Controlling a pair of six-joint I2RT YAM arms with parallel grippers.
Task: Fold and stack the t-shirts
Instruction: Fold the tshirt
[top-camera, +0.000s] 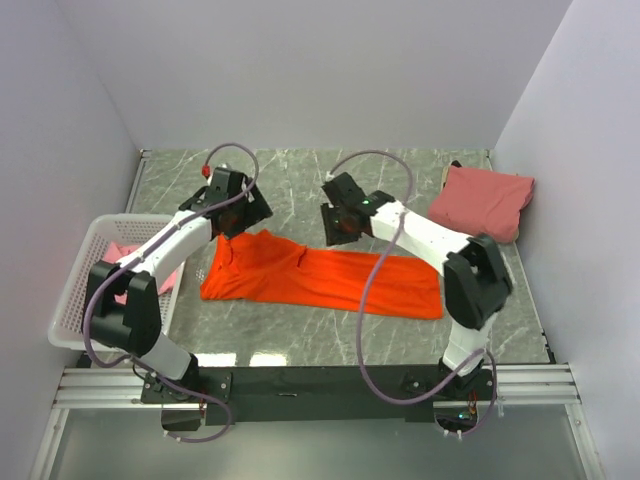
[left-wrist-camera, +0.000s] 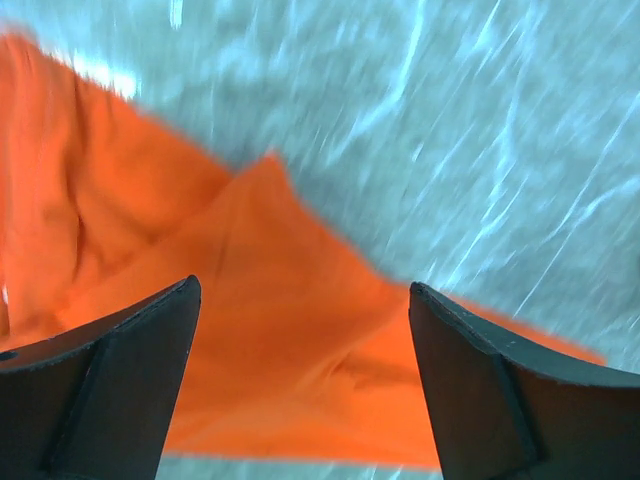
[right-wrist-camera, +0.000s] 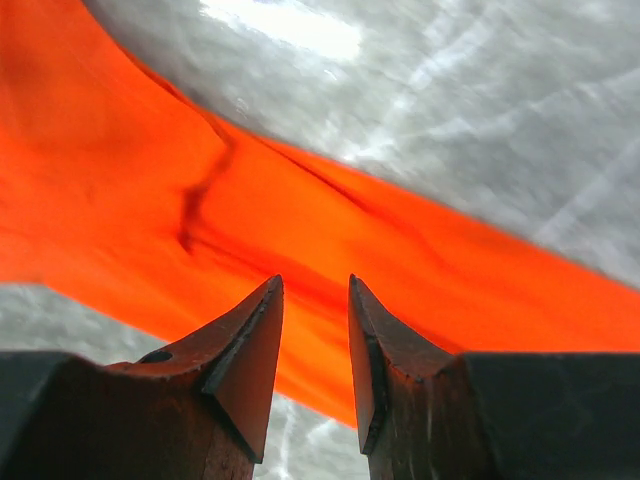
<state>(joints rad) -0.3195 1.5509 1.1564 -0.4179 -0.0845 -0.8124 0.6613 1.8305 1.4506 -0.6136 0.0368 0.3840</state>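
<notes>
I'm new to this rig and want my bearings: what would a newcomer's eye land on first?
A bright orange cloth t-shirt lies stretched across the middle of the grey marbled table. A folded salmon-pink shirt sits at the far right; a white perforated plastic basket holding pink cloth stands left.

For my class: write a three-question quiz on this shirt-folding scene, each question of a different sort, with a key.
1. True or false: the orange t-shirt lies inside the white basket.
2. Where does the salmon-pink t-shirt lie? A, at the far right corner of the table; B, on top of the orange t-shirt; C, in the white basket.
3. Fill in: the left gripper has its jaws ____ above the orange t-shirt, with nothing between them.
Key: 1 false, it lies spread on the table; 2 A; 3 open.
</notes>
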